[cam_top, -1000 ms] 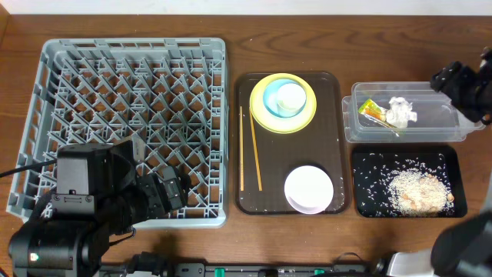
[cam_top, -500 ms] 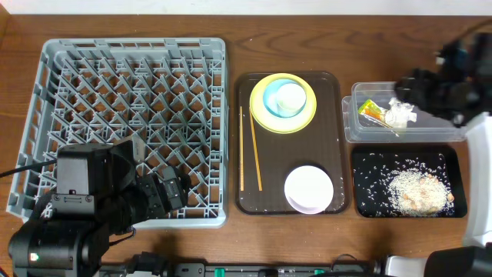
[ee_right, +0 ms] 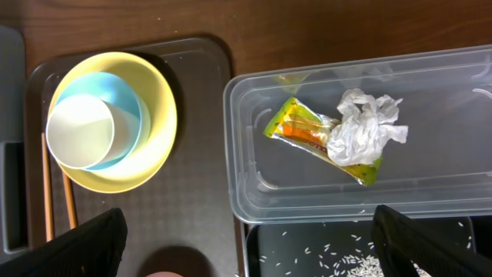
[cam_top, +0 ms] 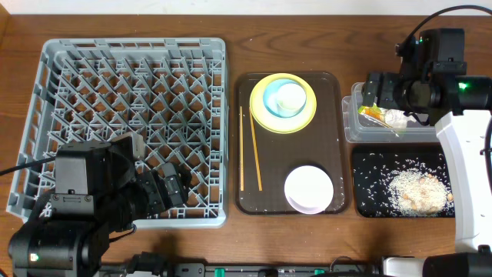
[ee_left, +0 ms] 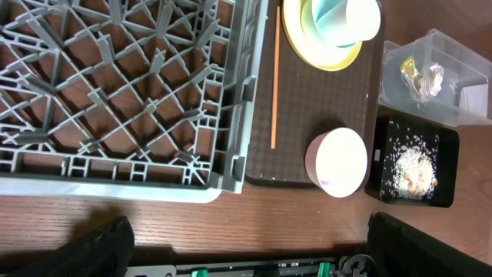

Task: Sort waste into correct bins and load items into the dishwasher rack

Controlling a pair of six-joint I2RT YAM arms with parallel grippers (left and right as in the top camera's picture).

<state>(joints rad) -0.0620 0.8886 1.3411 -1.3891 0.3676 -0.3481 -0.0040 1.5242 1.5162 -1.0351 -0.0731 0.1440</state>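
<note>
The grey rack (cam_top: 131,123) stands at the left. On the brown serving tray (cam_top: 330,115) the yellow plate (cam_top: 307,119) holds the light blue bowl (cam_top: 270,98) with the white cup (cam_top: 291,96) in it. The chopsticks (cam_top: 250,150) and the white bowl (cam_top: 309,188) lie beside them. The clear tub (cam_top: 384,137) holds the wrapper (ee_right: 296,127) and the tissue (ee_right: 361,131). The black tray (cam_top: 356,185) holds rice (cam_top: 419,192). My right gripper (ee_right: 246,246) is open and empty above the tub's left end. My left gripper (ee_left: 246,246) is open and empty over the rack's front right corner.
The rack fills the left half of the wooden table (cam_top: 231,31). The serving tray sits between the rack and the two bins. The right arm (cam_top: 461,154) reaches along the right edge over the bins. A bare strip of table runs along the back.
My right arm has swung left from the table's right edge to above the clear tub. The left arm and all objects have not moved.
</note>
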